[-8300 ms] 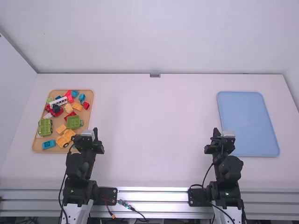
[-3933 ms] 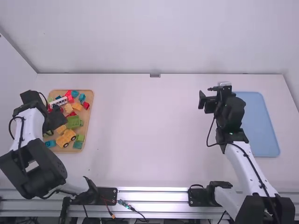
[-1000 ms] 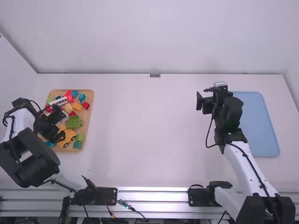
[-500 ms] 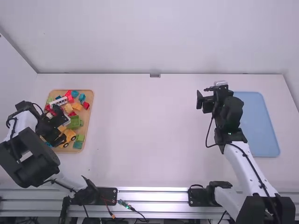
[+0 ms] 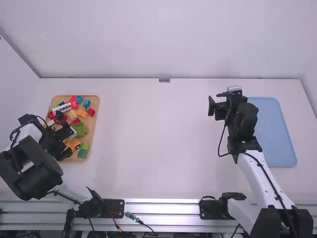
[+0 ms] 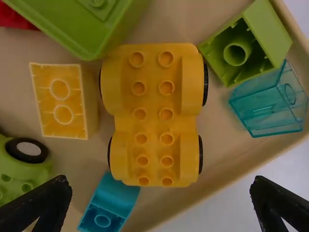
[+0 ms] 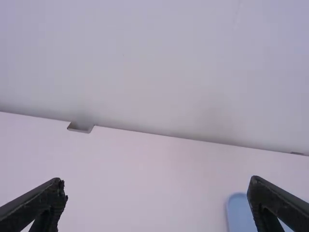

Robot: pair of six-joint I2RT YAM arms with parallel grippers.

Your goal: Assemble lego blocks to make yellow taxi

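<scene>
While the left gripper [image 5: 68, 143] is hovering over the wooden tray [image 5: 93, 124] at the left of the high view's frame, its jaws are standing wide apart, gripping nothing. Below them, the yellow car base [image 6: 152, 116], likely the taxi's chassis, is lying on the tray with its studs facing up. The right gripper [image 7: 157, 186], right of centre in the high view, is also holding its jaws apart and empty, near the blue mat [image 5: 267, 124] at the right.

Clutter is posing the main risk. A blue block [image 6: 108, 203] is sitting just beside the base and could be getting pinched or shoved as the fingers close. A green truck bed [image 6: 87, 24] is crowding the base's other end, so an off-centre grip or a sideways pull could be twisting the base, or letting it slip on its wheels.
</scene>
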